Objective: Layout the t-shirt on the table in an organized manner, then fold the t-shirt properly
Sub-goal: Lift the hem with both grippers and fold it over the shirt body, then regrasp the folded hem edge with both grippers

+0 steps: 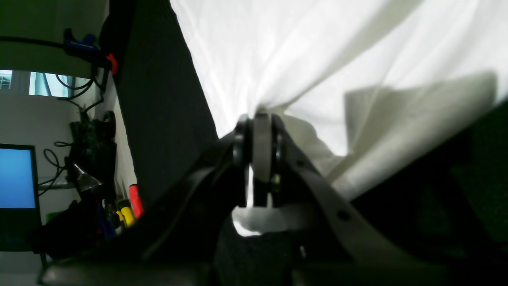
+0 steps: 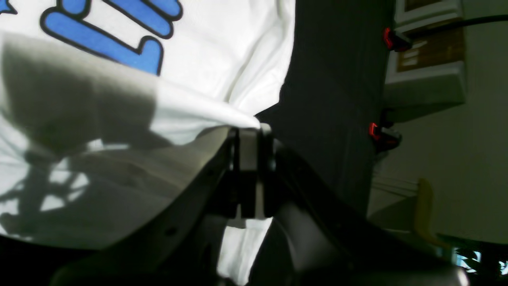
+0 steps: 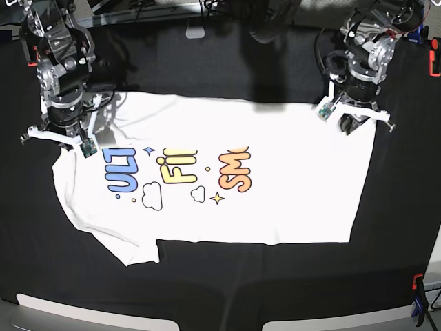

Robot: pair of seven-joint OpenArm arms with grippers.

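Note:
The white t-shirt (image 3: 275, 200) lies spread on the black table (image 3: 207, 276), print side up, with blue, yellow and orange lettering (image 3: 179, 172). My left gripper (image 3: 355, 124) sits at the shirt's far right corner. In the left wrist view it (image 1: 258, 119) is shut on a pinch of white fabric (image 1: 317, 59). My right gripper (image 3: 65, 141) sits at the shirt's far left corner, by a sleeve. In the right wrist view it (image 2: 250, 131) is shut on the shirt's edge (image 2: 206, 107), next to the blue letters (image 2: 103, 35).
Red clamps (image 2: 391, 37) (image 2: 375, 131) grip the table edge beside the right arm. Further clamps sit at the right side (image 3: 434, 65) and the front right corner (image 3: 417, 286). A blue clamp (image 1: 81, 43) and a lit monitor (image 1: 16, 176) are beyond the left arm.

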